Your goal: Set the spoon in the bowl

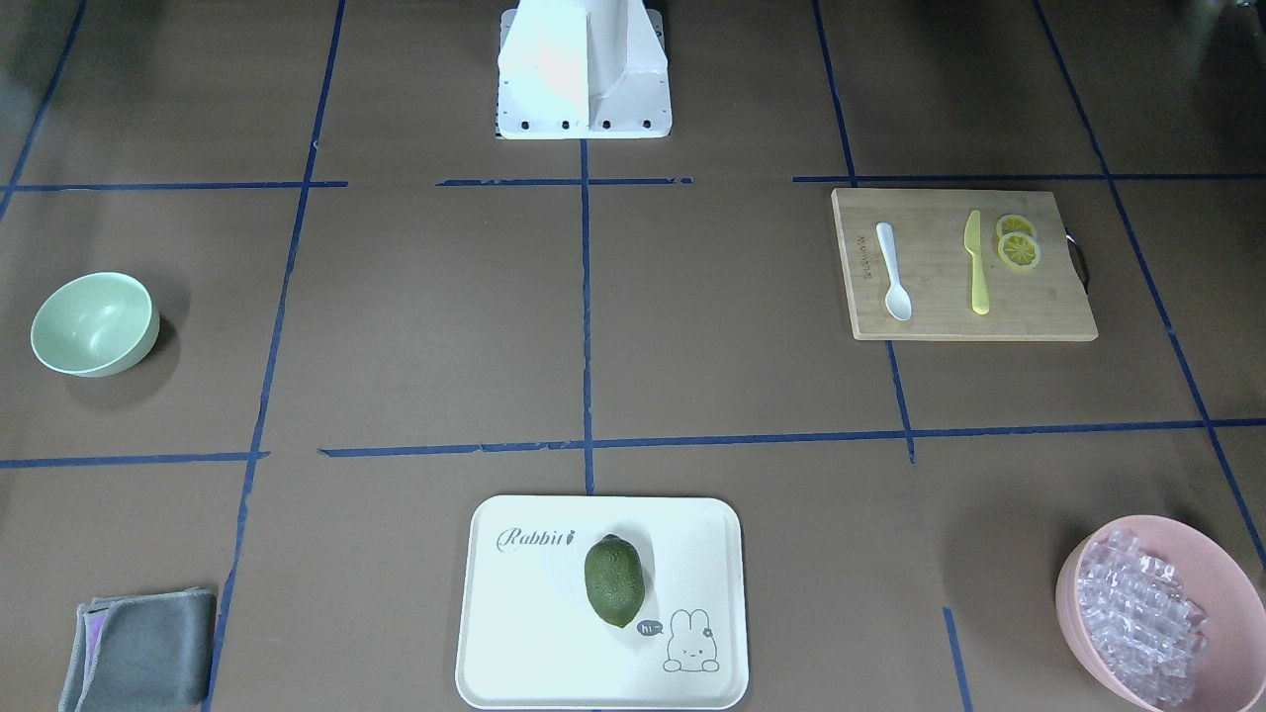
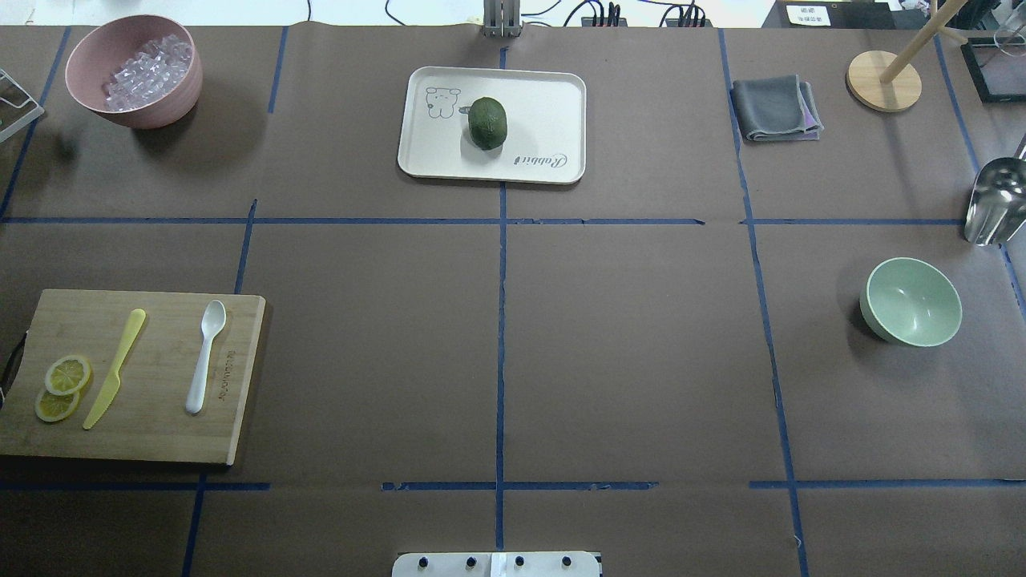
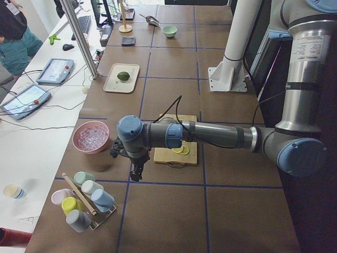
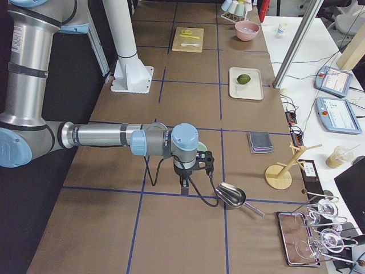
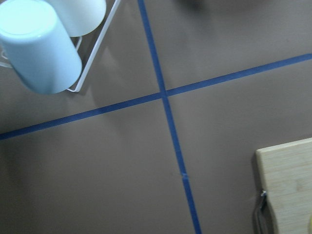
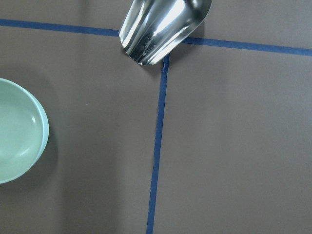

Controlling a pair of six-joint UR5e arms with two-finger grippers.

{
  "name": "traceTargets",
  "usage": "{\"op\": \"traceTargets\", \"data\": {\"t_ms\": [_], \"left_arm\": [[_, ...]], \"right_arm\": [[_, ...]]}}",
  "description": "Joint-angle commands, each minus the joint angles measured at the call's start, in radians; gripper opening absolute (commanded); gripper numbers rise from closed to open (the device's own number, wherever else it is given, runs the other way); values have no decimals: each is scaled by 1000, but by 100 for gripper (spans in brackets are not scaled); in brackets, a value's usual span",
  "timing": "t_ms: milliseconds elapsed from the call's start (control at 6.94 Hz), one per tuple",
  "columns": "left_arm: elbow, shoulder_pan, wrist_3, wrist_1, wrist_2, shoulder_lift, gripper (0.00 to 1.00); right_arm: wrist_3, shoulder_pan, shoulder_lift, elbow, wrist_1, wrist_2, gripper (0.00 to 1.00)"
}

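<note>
The white spoon [image 1: 893,272] lies flat on a wooden cutting board [image 1: 1048,316], beside a yellow knife [image 1: 976,263]; in the overhead view the spoon [image 2: 205,354] is at the left. The mint-green bowl [image 1: 95,324] stands empty and upright at the other end of the table [image 2: 911,301], and its edge shows in the right wrist view [image 6: 17,129]. My left gripper [image 3: 136,171] hangs over the table off the board's end, near a cup rack. My right gripper [image 4: 183,182] hangs beside the bowl. Neither shows in the overhead or front views, so I cannot tell whether they are open or shut.
Lemon slices [image 2: 61,388] lie on the board. A white tray [image 2: 553,96] holds a green fruit [image 2: 487,123]. A pink bowl of ice cubes [image 2: 135,70], a folded grey cloth [image 2: 774,108], a metal scoop [image 6: 161,27] and a rack of cups [image 3: 84,203] stand around.
</note>
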Motion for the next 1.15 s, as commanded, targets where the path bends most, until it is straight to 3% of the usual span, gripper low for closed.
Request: {"op": "traceTargets", "data": {"t_ms": [0,144,288,432,720,864,1008], "left_arm": [[8,2,-8,0,1,-2,100],[9,2,-6,0,2,-2,100],[13,2,-6,-2,2,-2,100],[16,2,-8,-3,2,-2,100],[14,2,-6,0,-1,0,100],[16,3,-5,-2,0,1,100],[13,3,-5,-2,-2,1,100]], "right_arm": [[2,-3,21,5,1,7,100],[2,-9,41,3,2,50,100],[12,-33,55,-1,74,94,100],[161,-104,57,-9,187,101,100],[446,-255,58,-108,498,76,100],[514,-323,80,-191,607,21,100],[558,-390,103,-246,634,-46,98]]}}
